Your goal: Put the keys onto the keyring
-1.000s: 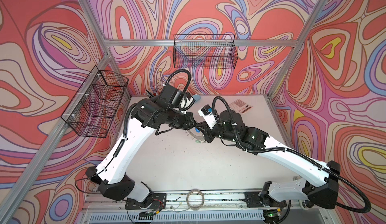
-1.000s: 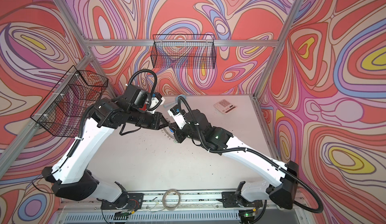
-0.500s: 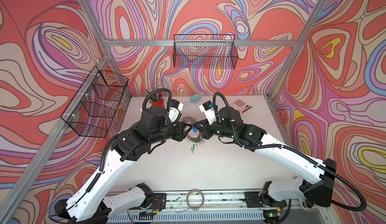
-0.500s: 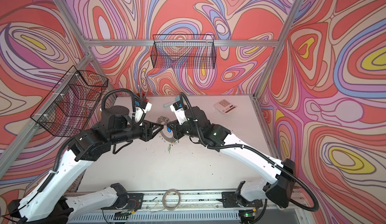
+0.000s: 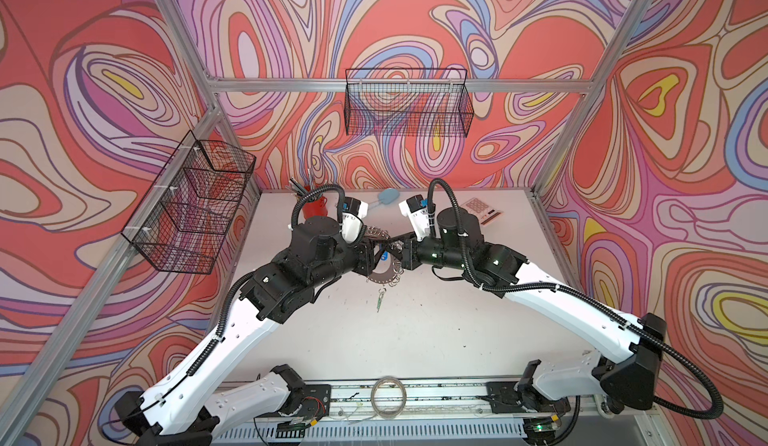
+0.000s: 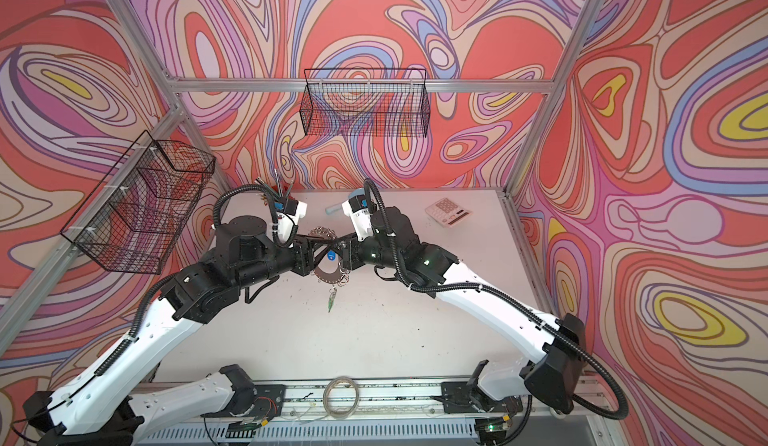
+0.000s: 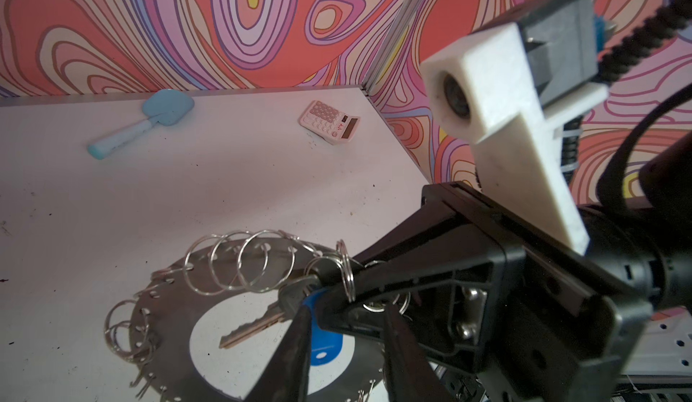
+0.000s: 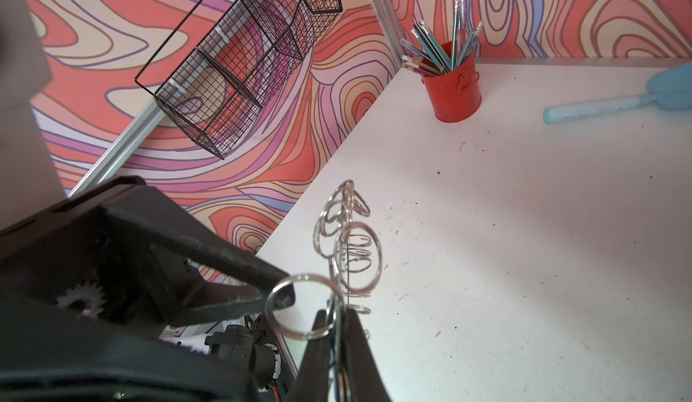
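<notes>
Both arms are nose to nose over the middle of the desk point(image 5: 415, 323), right at the keyring point(image 5: 380, 277), which is held up in the air with its fringe of little wire loops sticking up on the far side. The right tool point(image 8: 336, 317) is clenched tight and looks to be pinching the wire of one split ring point(image 8: 304, 276). The left tool point(image 8: 281, 296) has its jaws partly apart, tip nosing at that same loop, with nothing clearly pinched in it. The blue key point(image 7: 254, 325) is over the disc's big centre hole, with its blue tag point(image 7: 324, 340) beside it, but I can't tell if it rests or hangs. The green key point(image 5: 379, 300) hangs in the air at the near rim, seemingly hooked on already, can't swear to it. IMO the trick is holding that loop dead steady while the coil gets pried apart, then feeding the key's hole along the wire slowly, or it'll snap shut. Stuff-wise: thin, shiny, springy wire, a flat dull grey plate, a toothed metal blade and a smooth oblong plastic tag.
</notes>
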`<state>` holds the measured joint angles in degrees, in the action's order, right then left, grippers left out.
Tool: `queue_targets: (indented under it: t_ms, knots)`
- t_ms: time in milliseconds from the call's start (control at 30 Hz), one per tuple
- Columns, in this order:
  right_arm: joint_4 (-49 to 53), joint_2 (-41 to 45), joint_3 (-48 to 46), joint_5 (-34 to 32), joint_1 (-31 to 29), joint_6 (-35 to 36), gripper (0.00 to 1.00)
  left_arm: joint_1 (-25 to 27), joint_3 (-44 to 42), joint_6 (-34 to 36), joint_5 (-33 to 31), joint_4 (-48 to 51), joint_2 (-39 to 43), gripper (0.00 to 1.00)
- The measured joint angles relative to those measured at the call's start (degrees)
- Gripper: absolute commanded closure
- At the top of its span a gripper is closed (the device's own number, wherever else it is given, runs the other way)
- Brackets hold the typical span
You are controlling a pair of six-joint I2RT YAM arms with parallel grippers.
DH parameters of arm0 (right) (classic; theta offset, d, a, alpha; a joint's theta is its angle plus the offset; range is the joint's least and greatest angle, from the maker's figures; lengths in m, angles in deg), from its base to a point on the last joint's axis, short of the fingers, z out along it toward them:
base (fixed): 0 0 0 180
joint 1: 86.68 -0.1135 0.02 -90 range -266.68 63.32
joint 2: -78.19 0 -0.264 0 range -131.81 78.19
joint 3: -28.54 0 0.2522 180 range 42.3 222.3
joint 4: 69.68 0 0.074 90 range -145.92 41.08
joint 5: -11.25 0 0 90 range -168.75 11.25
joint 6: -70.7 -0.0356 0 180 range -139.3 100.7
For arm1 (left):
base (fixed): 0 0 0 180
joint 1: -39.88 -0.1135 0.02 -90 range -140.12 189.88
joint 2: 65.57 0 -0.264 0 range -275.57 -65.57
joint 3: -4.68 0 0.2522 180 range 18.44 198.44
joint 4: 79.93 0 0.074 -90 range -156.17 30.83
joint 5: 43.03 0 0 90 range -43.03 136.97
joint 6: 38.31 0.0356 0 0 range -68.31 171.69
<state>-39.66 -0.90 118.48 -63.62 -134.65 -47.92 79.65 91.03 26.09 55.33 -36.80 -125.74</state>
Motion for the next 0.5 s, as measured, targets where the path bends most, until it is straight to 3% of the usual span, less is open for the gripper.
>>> queue_targets:
  t_ms: [200, 433, 500]
  knots:
    - [-0.42, -0.11, -0.02, 0.68, 0.00, -0.28, 1.00, 0.00, -0.02, 0.13, -0.55, -1.70, -0.70, 0.80]
    - [-0.85, -0.20, -0.44, 1.05, 0.00, -0.44, 1.00, 0.00, 0.00, 0.11, -1.36, -1.88, -1.25, 1.00]
    - [-0.92, -0.20, -0.46, 1.05, 0.00, -0.42, 1.00, 0.00, 0.04, 0.04, -1.62, -1.86, -1.33, 1.00]
